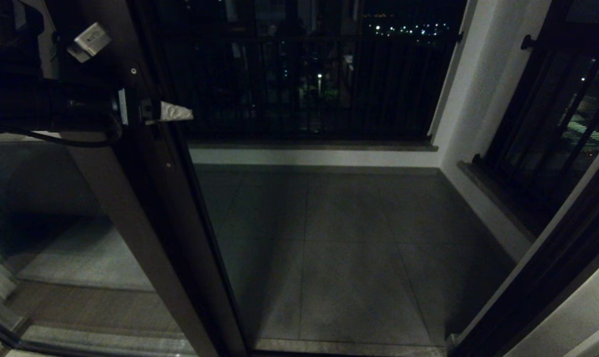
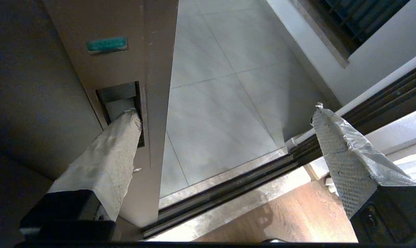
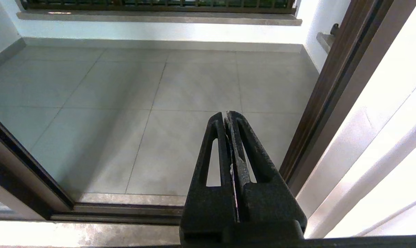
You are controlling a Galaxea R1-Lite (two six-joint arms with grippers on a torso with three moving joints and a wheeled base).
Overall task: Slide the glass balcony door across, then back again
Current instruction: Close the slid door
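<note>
Fingertips (image 2: 127, 119) first: one taped finger of the left gripper (image 2: 225, 113) sits tip-in inside the handle slot (image 2: 120, 100) on the door stile, the other taped finger hangs free over the opening, so jaws are spread wide, clamping nothing. From the head view, left gripper (image 1: 173, 113) is up high at the stile edge, arm reaching in from the left. Glass balcony door (image 1: 145, 198) stands slid over to the left, doorway open onto the tiled balcony floor (image 1: 349, 238), bottom track (image 2: 228, 189) running across the threshold. Right gripper (image 3: 230, 119) hangs idle above the threshold near the right door frame (image 3: 318, 113), fingers pressed together on nothing.
</note>
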